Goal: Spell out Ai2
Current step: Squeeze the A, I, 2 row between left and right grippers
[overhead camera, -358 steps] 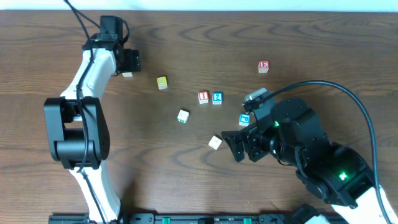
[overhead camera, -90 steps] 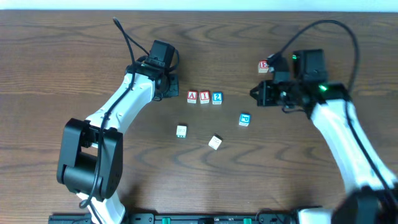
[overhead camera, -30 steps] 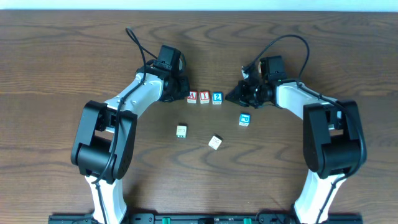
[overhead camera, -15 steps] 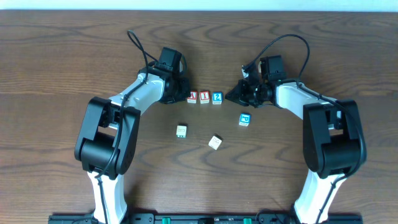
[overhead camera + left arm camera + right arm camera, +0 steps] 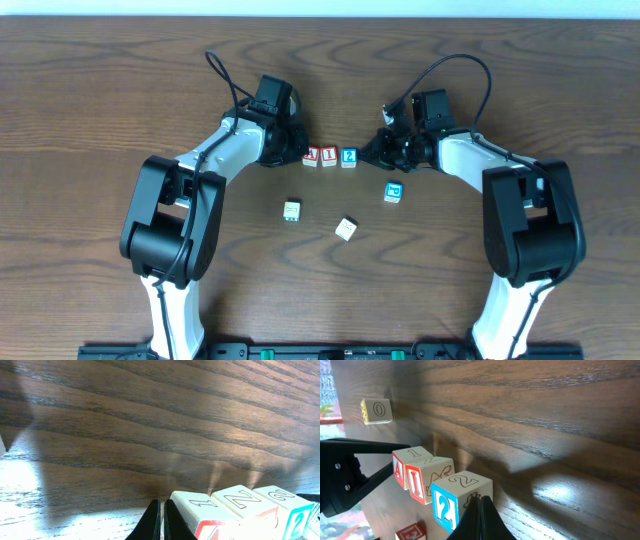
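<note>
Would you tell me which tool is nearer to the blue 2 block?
Right. The right tool is beside the blue 2 block; the left tool is at the row's far end, by the A block.

Both arms stretched inward, left hand (image 5: pixel 296 153) seemingly closed, right hand (image 5: pixel 372 154) closed

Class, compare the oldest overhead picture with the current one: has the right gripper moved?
Yes. The right gripper moved up the image: it was below the loose blue block; now it is above it, beside the 2 block.
</note>
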Motion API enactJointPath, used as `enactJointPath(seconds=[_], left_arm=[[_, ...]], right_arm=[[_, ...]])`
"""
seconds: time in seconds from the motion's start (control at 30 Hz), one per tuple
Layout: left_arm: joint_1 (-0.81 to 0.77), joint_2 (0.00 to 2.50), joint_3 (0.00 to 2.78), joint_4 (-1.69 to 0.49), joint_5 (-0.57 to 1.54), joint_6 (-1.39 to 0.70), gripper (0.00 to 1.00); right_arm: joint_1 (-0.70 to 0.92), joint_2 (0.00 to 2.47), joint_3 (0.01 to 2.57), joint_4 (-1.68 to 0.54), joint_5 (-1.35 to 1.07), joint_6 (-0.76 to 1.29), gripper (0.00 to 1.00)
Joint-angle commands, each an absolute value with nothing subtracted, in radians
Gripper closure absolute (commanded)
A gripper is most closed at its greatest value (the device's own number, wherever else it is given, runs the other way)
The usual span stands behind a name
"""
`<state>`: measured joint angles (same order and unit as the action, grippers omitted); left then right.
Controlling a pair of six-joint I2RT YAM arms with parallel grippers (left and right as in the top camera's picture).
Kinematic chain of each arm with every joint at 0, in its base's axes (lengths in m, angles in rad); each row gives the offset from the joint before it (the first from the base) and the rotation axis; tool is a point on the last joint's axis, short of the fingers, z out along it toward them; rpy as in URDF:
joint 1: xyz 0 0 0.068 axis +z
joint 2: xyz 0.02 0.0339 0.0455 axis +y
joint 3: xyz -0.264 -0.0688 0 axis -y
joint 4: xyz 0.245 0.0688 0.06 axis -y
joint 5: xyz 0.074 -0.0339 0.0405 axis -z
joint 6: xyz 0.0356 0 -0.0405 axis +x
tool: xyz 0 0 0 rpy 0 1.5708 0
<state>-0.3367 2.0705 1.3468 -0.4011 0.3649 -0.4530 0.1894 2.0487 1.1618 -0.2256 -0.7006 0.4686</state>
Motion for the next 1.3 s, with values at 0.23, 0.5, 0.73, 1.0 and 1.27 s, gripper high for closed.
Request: enactJointPath(seconds=[0.23,0.5,0.73,1.0,1.27], left_arm=[[-0.334,2.082,1.343,-0.395,0.391,-0.477,0.94],[-0.335,2.082,1.343,-0.396,0.398,-0.502,0.94],[-0.34,2.082,1.343,-0.396,0.413,-0.502,0.94],[-0.351,2.082,1.344,-0.408,0.371,-0.501,0.94],[-0.29,2.08,1.344,-0.453,0.331,-0.457,0.94]], right_arm=[[0.219,2.062,1.164,-0.216,-0.715,0.494,0.99],[0.228,2.062,1.164,-0.216,-0.715,0.501,0.99],[0.233,2.062,1.164,-0.217,-0.715,0.501,0.99],[0.23,2.062,1.164,-0.225,-0.702,0.5,0.99],[0.165,2.061,1.164,-0.255,-0.697,0.489,0.99]])
